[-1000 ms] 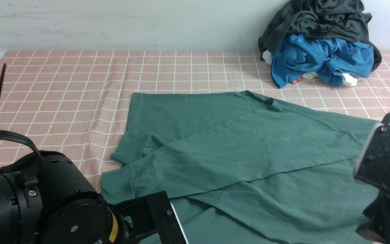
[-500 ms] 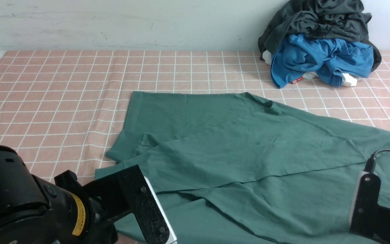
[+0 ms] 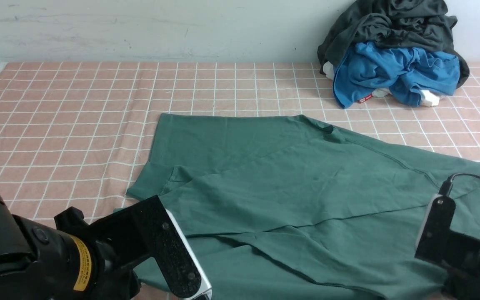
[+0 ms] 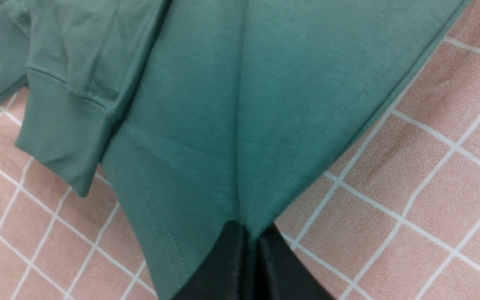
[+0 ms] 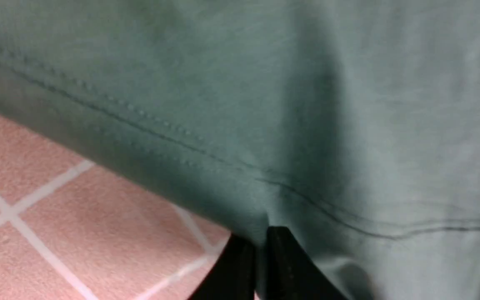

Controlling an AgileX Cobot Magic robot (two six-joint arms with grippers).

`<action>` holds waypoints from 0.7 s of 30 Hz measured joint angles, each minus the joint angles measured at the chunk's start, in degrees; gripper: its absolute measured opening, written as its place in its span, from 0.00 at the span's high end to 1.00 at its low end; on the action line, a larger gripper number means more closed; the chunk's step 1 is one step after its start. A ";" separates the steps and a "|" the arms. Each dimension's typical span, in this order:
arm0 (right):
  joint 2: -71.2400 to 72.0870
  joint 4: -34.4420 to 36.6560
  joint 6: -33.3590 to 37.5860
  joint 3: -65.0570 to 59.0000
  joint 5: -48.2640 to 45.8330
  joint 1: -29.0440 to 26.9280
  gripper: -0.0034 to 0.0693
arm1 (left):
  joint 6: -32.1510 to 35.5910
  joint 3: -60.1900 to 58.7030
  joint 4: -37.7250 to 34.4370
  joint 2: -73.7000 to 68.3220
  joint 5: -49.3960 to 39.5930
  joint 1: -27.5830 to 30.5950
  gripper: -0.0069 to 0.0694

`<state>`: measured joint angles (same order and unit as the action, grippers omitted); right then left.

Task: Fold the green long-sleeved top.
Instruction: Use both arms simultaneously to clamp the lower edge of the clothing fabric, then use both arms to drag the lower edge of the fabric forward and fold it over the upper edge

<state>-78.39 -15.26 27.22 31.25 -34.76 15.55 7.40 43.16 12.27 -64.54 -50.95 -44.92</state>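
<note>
1. A desk (image 3: 77,104) covered in a pink cloth with a white grid fills the front view, and a pale wall runs along its far edge.
2. The green long-sleeved top (image 3: 286,196) lies spread mostly flat. It reaches from left of the middle of the desk to the right edge and down to the near edge.
3. Its two sleeves are folded across the body, and a ribbed cuff (image 3: 148,187) points toward the left edge of the desk.
4. The left hand (image 4: 250,237) is clenched on a corner of the top's hem near the near edge. Its dark fingers are pressed together, and the fabric fans out from the pinch.
5. The right hand (image 5: 261,246) is clenched on the stitched edge of the top toward the near right corner. The fabric there is lifted slightly off the cloth.
6. At the far right corner, against the wall, a crumpled dark grey garment (image 3: 390,21) sits on top of a crumpled blue garment (image 3: 394,71). Both lie a little apart from the top.
</note>
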 joint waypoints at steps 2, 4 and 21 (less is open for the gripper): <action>1.89 0.00 -0.66 2.02 -3.61 0.00 0.94 | -0.35 0.00 0.00 0.00 -0.69 0.00 0.91; 3.69 -0.05 -0.90 4.04 -7.22 0.00 0.95 | -0.92 0.69 -0.05 -0.17 -2.09 0.09 0.90; -20.57 -9.97 -4.59 36.12 3.45 -5.91 0.95 | -0.25 41.02 -0.85 -38.24 7.41 24.87 0.88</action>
<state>-98.96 -25.23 22.63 67.38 -31.31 9.64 7.15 84.18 11.42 -102.78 -43.54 -20.05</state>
